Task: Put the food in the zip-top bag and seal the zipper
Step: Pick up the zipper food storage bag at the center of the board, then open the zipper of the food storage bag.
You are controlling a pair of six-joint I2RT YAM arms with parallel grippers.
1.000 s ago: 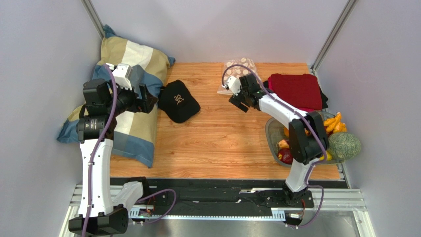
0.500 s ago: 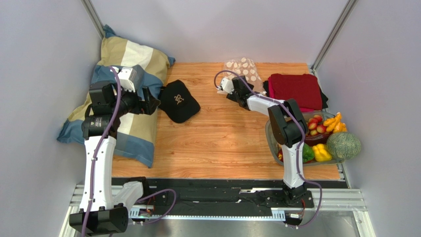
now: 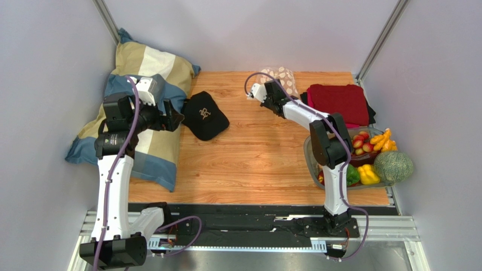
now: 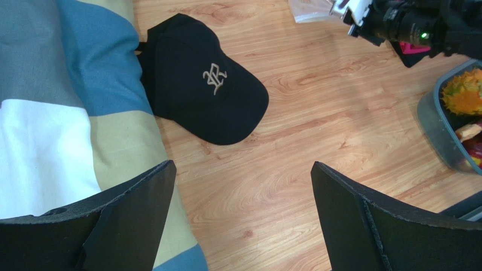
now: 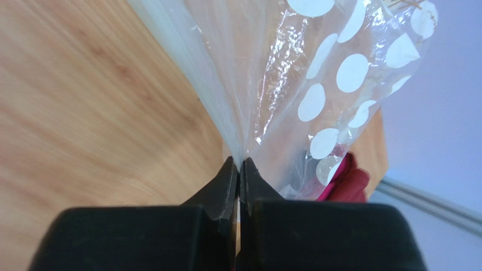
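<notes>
The clear zip-top bag (image 3: 282, 75) (image 5: 294, 73) with white dots lies at the back of the table. My right gripper (image 3: 275, 87) (image 5: 239, 165) is shut on its near edge, pinching the whitish zipper (image 5: 184, 62) strip between the fingertips. The food (image 3: 368, 174) sits in a grey tray (image 3: 309, 153) at the right: yellow and green peppers, red fruit, orange carrots (image 3: 382, 139) and a green melon (image 3: 394, 166). My left gripper (image 3: 172, 116) (image 4: 240, 165) hangs open over the pillow's edge, holding nothing.
A black cap (image 3: 205, 116) (image 4: 198, 90) lies left of centre. A striped pillow (image 3: 141, 62) fills the left side. A folded red cloth (image 3: 338, 101) lies just right of the bag. Grey walls close in on three sides.
My right gripper reached farther back to the bag and shut on its edge. The left arm shifted slightly at first, then stayed still and open.
</notes>
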